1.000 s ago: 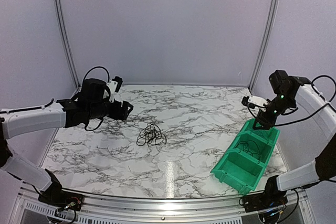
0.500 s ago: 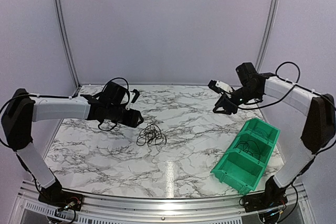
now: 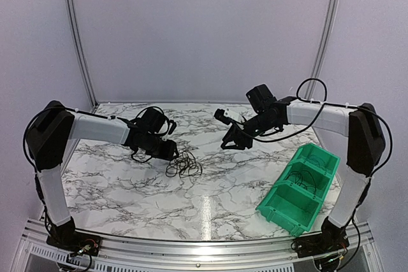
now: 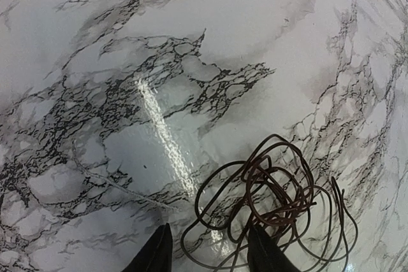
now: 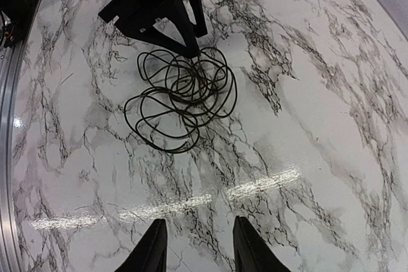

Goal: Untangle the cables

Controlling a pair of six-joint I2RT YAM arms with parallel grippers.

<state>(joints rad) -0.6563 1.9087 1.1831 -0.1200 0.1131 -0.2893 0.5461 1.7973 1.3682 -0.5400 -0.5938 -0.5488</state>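
Observation:
The cables [image 3: 183, 167] lie as one loose, loopy tangle of thin dark wire on the marble table, left of centre. They also show in the left wrist view as the tangle [image 4: 274, 202] and in the right wrist view as the tangle [image 5: 182, 90]. My left gripper [image 3: 171, 152] is low at the tangle's upper-left edge. It stands open [image 4: 210, 256], with the nearest loops lying between its fingertips, unpinched. My right gripper [image 3: 228, 141] hovers to the right of the tangle, apart from it, and is open [image 5: 199, 250] with nothing between its fingers.
A green two-compartment bin [image 3: 280, 211] sits at the table's right front, with thin dark strands inside. Bare marble table top [image 3: 223, 183] runs between the tangle and the bin. The left arm's black gripper [image 5: 156, 4] shows beyond the tangle in the right wrist view.
Both arms have swung in towards the tangle. The left gripper came down to its edge with jaws narrowing. The right gripper left the bin and moved to the table's middle.

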